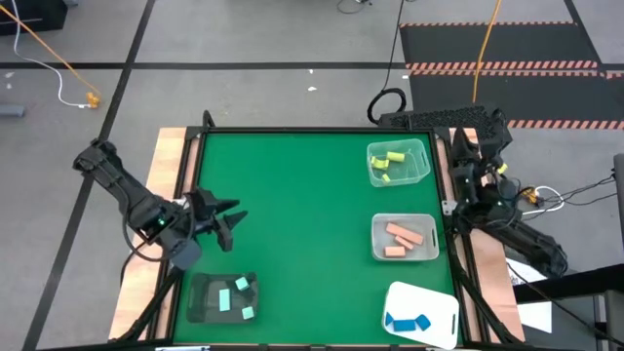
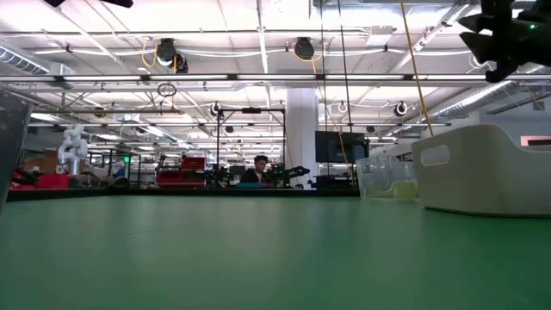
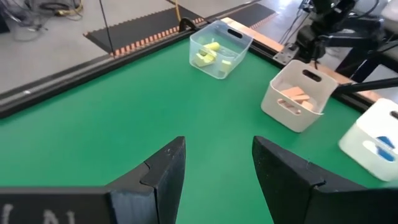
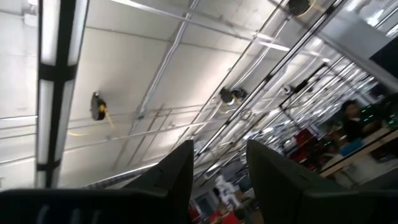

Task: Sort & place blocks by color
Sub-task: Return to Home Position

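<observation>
My left gripper (image 1: 232,222) hovers open and empty over the green table's left part, just beyond the dark tray (image 1: 222,295), which holds mint green blocks (image 1: 241,285). In the left wrist view its fingertips (image 3: 217,168) stand apart over bare table. Yellow blocks (image 1: 388,161) lie in the far clear tray. Tan-pink blocks (image 1: 408,236) lie in the middle off-white tray. Blue blocks (image 1: 407,321) lie in the white tray. The right arm (image 1: 480,161) is folded at the table's right edge, and its gripper (image 4: 221,168) is open, pointing up at the ceiling.
Three trays line the table's right side: the clear tray with yellow blocks (image 3: 219,48), the off-white tray with tan-pink blocks (image 3: 300,96) and the white tray (image 3: 379,143). Bare green surface (image 1: 302,214) lies between them and the left gripper. A person sits far off in the room (image 2: 256,170).
</observation>
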Action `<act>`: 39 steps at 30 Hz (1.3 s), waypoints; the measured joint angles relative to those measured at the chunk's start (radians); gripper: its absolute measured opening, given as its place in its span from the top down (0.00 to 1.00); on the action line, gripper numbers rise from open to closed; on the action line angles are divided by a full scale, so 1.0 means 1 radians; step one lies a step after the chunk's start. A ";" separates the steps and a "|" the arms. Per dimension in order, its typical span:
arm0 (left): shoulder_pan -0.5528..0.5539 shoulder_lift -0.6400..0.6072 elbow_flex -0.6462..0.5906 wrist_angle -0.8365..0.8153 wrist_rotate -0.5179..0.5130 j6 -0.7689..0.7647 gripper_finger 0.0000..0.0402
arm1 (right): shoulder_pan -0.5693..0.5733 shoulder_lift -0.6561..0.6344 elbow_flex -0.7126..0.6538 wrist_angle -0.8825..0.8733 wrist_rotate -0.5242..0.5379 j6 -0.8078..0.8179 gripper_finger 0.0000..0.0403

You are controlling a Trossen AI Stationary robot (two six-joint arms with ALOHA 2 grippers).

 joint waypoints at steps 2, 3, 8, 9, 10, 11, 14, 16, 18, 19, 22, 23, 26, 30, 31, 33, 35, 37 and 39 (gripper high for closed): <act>0.016 0.000 0.000 0.000 0.000 0.031 0.54 | -0.046 0.000 0.000 -0.008 0.000 0.000 0.65; 0.025 0.000 0.000 0.000 0.000 0.047 0.54 | -0.068 0.000 0.000 -0.010 0.000 0.000 0.65; 0.096 0.000 0.000 0.000 0.000 0.128 0.54 | -0.163 0.003 0.000 -0.015 0.000 0.000 0.65; 0.113 0.000 0.000 0.000 0.000 0.138 0.54 | -0.172 0.003 0.000 -0.017 0.003 0.000 0.65; 0.134 0.000 0.000 0.000 0.000 0.153 0.54 | -0.179 0.003 0.000 -0.017 0.004 0.000 0.65; 0.156 0.000 0.000 0.000 0.000 0.168 0.54 | -0.184 0.003 0.000 -0.016 0.001 0.000 0.65; 0.235 0.000 0.000 0.000 0.002 0.232 0.54 | -0.185 0.003 0.000 -0.016 0.000 0.000 0.65; 0.294 0.000 0.000 0.000 0.016 0.301 0.54 | -0.185 0.003 0.000 -0.016 0.000 0.000 0.65; 0.357 0.000 0.000 0.001 0.031 0.365 0.54 | -0.185 0.003 0.000 -0.016 0.000 0.000 0.65; 0.388 0.000 0.000 0.000 0.035 0.392 0.54 | -0.185 0.003 0.000 -0.016 0.000 0.000 0.65; 0.475 -0.001 0.000 0.000 0.055 0.470 0.54 | -0.185 0.003 0.000 -0.016 0.000 0.000 0.65; 0.501 -0.001 0.000 0.000 0.070 0.502 0.54 | -0.185 0.003 0.000 -0.016 0.000 0.000 0.65; 0.566 -0.002 -0.008 0.010 0.134 0.585 0.54 | -0.185 0.003 0.000 -0.016 0.000 0.000 0.65; 0.620 -0.060 -0.086 0.062 0.178 0.673 0.54 | -0.184 0.003 0.000 -0.016 0.000 0.000 0.65; 0.633 -0.088 -0.123 0.100 0.181 0.696 0.54 | -0.184 0.003 0.000 -0.017 0.000 0.000 0.65; 0.655 -0.147 -0.217 0.184 0.205 0.740 0.54 | -0.184 0.003 0.000 -0.017 -0.001 0.000 0.65; 0.673 -0.207 -0.309 0.304 0.235 0.770 0.54 | -0.184 0.004 0.000 -0.017 -0.001 0.000 0.65; 0.683 -0.262 -0.403 0.410 0.295 0.792 0.54 | -0.184 0.005 0.000 -0.016 0.000 0.000 0.65; 0.689 -0.315 -0.490 0.536 0.361 0.817 0.54 | -0.184 0.005 0.000 -0.017 0.000 0.000 0.65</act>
